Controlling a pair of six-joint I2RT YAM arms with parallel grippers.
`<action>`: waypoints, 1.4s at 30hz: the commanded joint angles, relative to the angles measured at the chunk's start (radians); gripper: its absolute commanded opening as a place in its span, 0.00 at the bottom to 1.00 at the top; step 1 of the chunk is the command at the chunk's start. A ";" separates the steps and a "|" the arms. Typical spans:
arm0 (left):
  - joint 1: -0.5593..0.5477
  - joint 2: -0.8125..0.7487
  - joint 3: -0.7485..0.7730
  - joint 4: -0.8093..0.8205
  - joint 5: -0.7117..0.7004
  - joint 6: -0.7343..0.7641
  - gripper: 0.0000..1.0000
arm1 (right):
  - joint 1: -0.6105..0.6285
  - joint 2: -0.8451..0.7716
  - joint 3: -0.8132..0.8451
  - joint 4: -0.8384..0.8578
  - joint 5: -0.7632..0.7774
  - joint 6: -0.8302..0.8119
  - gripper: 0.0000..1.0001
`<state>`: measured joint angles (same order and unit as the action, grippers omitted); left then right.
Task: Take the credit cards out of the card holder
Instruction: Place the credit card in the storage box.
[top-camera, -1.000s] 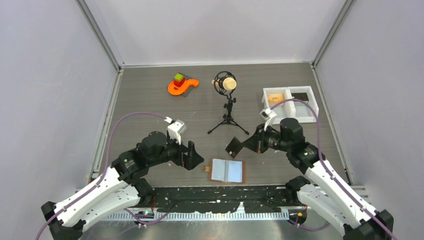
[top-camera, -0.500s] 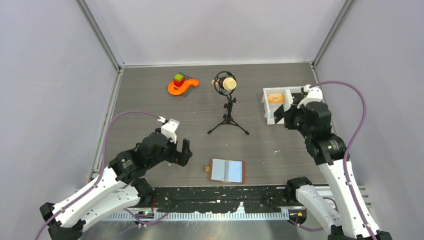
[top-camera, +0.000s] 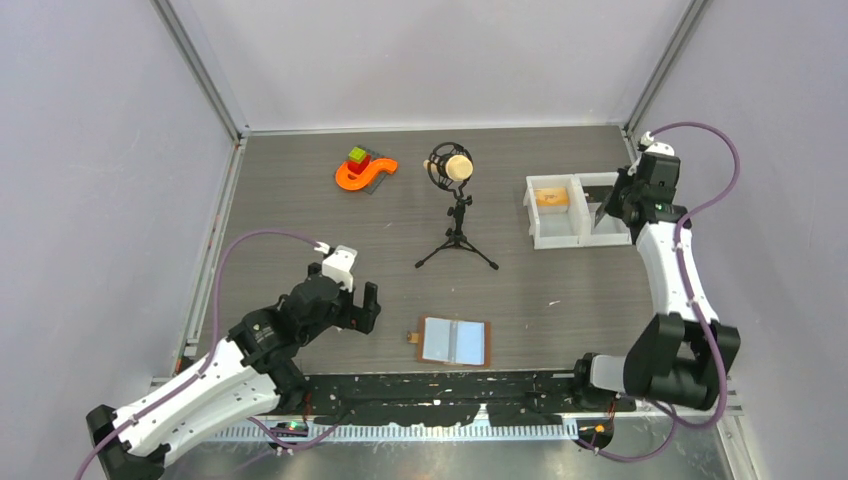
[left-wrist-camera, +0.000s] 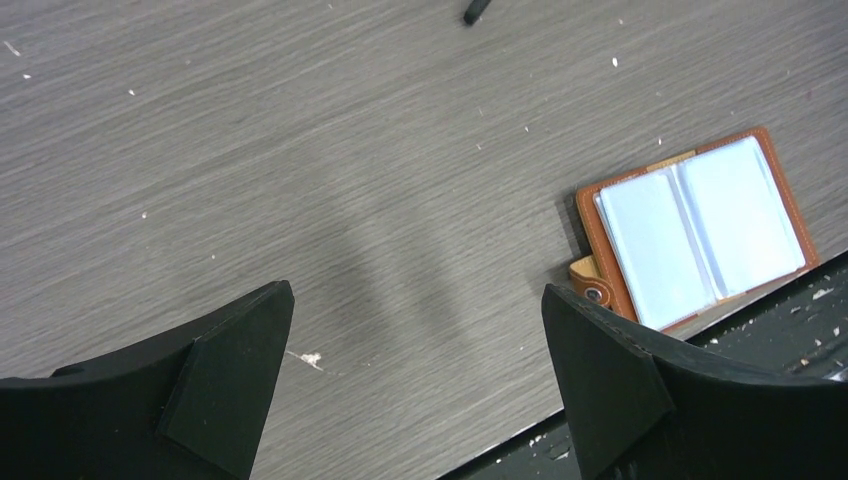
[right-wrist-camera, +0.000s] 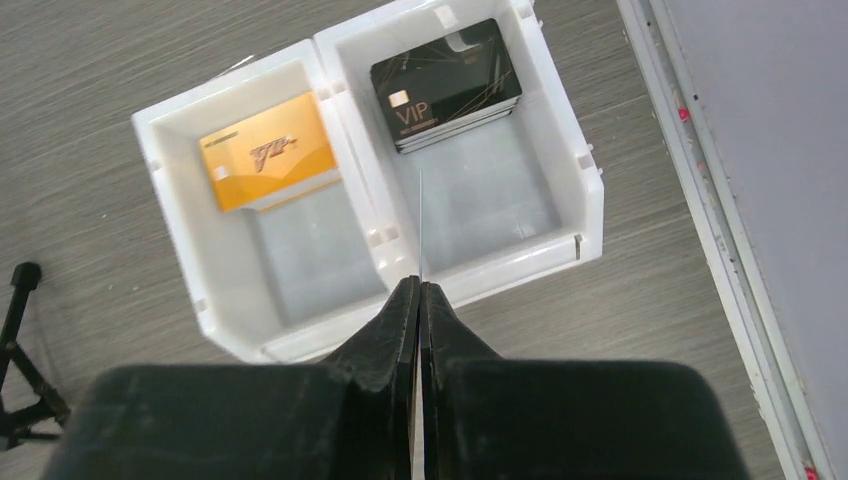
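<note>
The card holder (top-camera: 455, 341) (left-wrist-camera: 695, 235) lies open and flat near the table's front edge, brown outside, pale blue-grey sleeves up, its tab to the left. Left of it, my left gripper (top-camera: 366, 304) (left-wrist-camera: 415, 300) hovers open over bare table with nothing between its fingers. My right gripper (top-camera: 610, 207) (right-wrist-camera: 420, 285) is shut on a thin card (right-wrist-camera: 421, 220), seen edge-on, above the right compartment of the white bin (top-camera: 556, 240) (right-wrist-camera: 590, 190). In that compartment lie black VIP cards (right-wrist-camera: 445, 80). A gold card (right-wrist-camera: 270, 150) (top-camera: 549, 197) lies in the left one.
A microphone on a black tripod (top-camera: 456, 205) stands mid-table, one tripod leg (right-wrist-camera: 20, 300) left of the bin. An orange toy with coloured blocks (top-camera: 362, 170) sits at the back left. The enclosure's metal rail (right-wrist-camera: 700, 200) runs just right of the bin.
My right arm swung from beside the card holder to the back right, carrying the card over the bin. My left gripper drew back a little to the left, still open.
</note>
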<state>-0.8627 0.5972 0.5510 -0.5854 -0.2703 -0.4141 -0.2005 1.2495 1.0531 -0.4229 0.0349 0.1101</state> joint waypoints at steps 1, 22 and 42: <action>-0.002 -0.040 -0.004 0.074 -0.062 0.008 1.00 | -0.064 0.086 0.077 0.148 -0.138 -0.032 0.05; -0.002 0.001 0.048 0.047 -0.132 -0.003 1.00 | -0.173 0.381 0.170 0.359 -0.382 -0.039 0.06; -0.002 0.018 0.068 0.039 -0.149 -0.001 1.00 | -0.196 0.502 0.208 0.383 -0.424 -0.021 0.16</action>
<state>-0.8627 0.6262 0.5735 -0.5735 -0.3935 -0.4118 -0.3904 1.7397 1.2148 -0.0830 -0.3801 0.0826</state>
